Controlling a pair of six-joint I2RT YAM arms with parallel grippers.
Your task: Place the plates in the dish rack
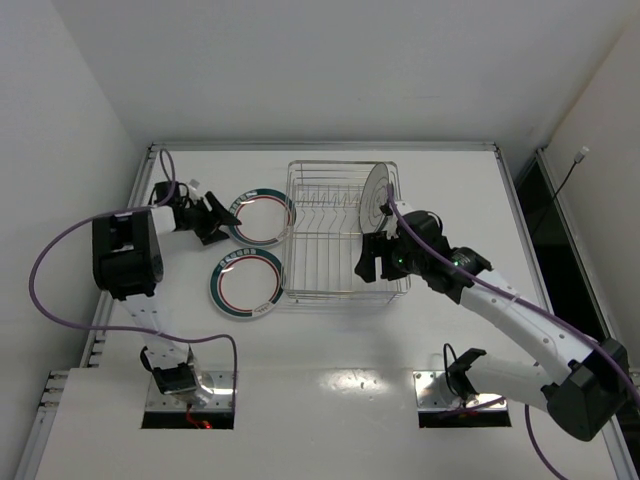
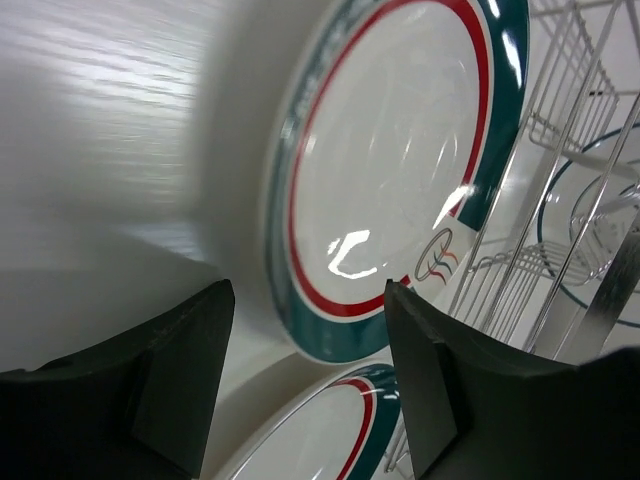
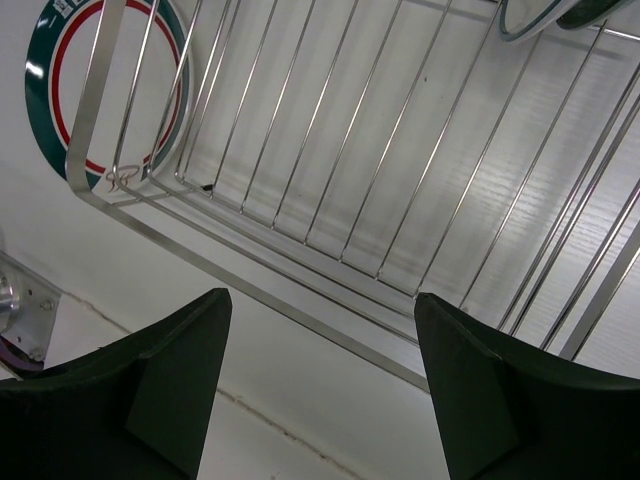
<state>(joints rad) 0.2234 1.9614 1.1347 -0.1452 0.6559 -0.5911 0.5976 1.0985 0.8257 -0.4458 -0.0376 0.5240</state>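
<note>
The silver wire dish rack [image 1: 340, 235] stands mid-table. A whitish-grey plate [image 1: 377, 193] stands upright at its right end; a teal rim edge [image 3: 600, 10] shows beside it in the right wrist view. Two green-rimmed plates lie left of the rack, a far one [image 1: 262, 215] touching the rack's side and a near one [image 1: 247, 282]. My left gripper [image 1: 224, 216] is open and empty at the far plate's left rim; that plate [image 2: 400, 170] fills its wrist view. My right gripper [image 1: 378, 260] is open and empty over the rack's near right corner [image 3: 300, 300].
The near plate [image 2: 320, 440] shows low between my left fingers, and the rack's wires [image 2: 560, 200] at the right. The near plate also shows through the rack wires [image 3: 60, 110] in the right wrist view. White walls close in the table's left, back and right.
</note>
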